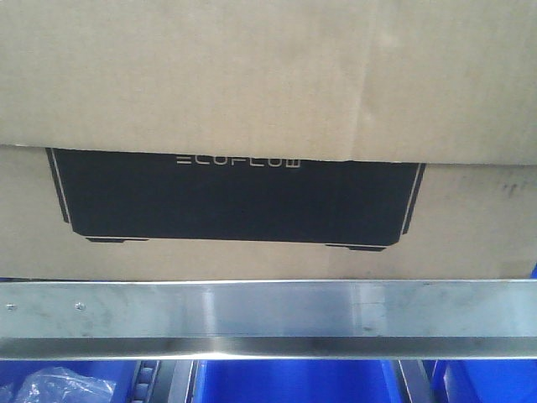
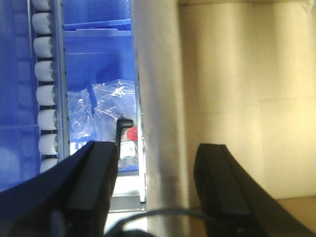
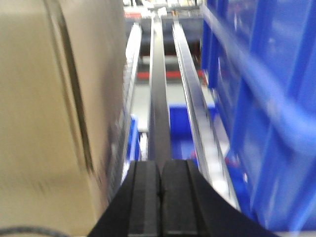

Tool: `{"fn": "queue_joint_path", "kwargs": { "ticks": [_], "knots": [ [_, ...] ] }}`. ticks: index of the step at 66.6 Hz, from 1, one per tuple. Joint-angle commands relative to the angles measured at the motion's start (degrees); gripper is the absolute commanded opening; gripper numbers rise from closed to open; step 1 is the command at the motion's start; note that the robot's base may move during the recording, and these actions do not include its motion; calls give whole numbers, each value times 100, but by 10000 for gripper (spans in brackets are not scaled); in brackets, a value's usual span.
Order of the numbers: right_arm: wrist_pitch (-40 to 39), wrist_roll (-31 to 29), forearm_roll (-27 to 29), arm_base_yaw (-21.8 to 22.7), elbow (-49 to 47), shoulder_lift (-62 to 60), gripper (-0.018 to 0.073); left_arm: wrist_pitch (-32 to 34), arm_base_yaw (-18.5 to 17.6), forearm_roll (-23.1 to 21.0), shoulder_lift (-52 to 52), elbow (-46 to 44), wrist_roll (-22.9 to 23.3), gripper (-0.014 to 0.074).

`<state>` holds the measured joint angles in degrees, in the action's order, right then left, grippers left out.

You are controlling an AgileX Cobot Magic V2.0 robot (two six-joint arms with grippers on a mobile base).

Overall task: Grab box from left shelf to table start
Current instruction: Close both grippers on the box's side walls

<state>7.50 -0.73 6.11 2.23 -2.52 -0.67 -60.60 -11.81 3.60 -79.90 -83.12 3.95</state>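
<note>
Black and blocky, the left hand (image 2: 158,185) is spread wide open, with a matte finger (image 2: 96,187) on each side of the frame and nothing pinched between them. Past the gap runs the pale silvery band of the left shelf (image 2: 155,89), and right of that is the flat tan cardboard of the box (image 2: 237,89). Can't tell if the fingers touch either one. Further back on the left there's a column of rounded white rollers (image 2: 44,74) and some crinkly clear bags (image 2: 111,103) lying in blue plastic.

The right hand (image 3: 160,197) is the opposite: its ribbed dark pads are clenched flat together on nothing. It hovers between the box on its left and a glossy blue bin (image 3: 266,113) on its right. That view is pretty smeary, and beyond the hand you can only make out long straight metal rails (image 3: 158,89) running away.

In the front camera, the nearest thing is the shelf's wide brushed-metal front rail, which has small screws (image 1: 80,306) near its left end. More blue bins (image 1: 285,382) sit under it.

Behind and above the rail, the box sits on the shelf. It's brown corrugated board with a big black panel (image 1: 235,201), and the panel has a thin white outline and clipped lower corners. The white ECOFLOW lettering (image 1: 237,160) is half covered by a plain slab of cardboard (image 1: 268,67) overhanging the top. Can't tell whether that's a flap or a second box.
</note>
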Motion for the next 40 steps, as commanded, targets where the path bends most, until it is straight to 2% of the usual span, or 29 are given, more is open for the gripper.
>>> {"fn": "queue_joint_path", "kwargs": {
  "ticks": [1, 10, 12, 28, 40],
  "knots": [
    [-108, -9, -43, 9, -665, 0, 209, 274, -38, 43, 161, -185, 106, 279],
    [390, -9, -43, 9, -1332, 267, 589, 274, -38, 73, 161, -185, 106, 279],
    [464, -9, -43, 9, -1474, 384, 643, 274, -38, 73, 161, -185, 106, 279],
    [1004, -9, -38, 9, -3107, 1541, 592, 298, -38, 73, 161, -185, 106, 279],
    [2256, -125, 323, 6, -4656, 2902, 592, 309, -38, 73, 161, -185, 106, 279]
  ]
}}
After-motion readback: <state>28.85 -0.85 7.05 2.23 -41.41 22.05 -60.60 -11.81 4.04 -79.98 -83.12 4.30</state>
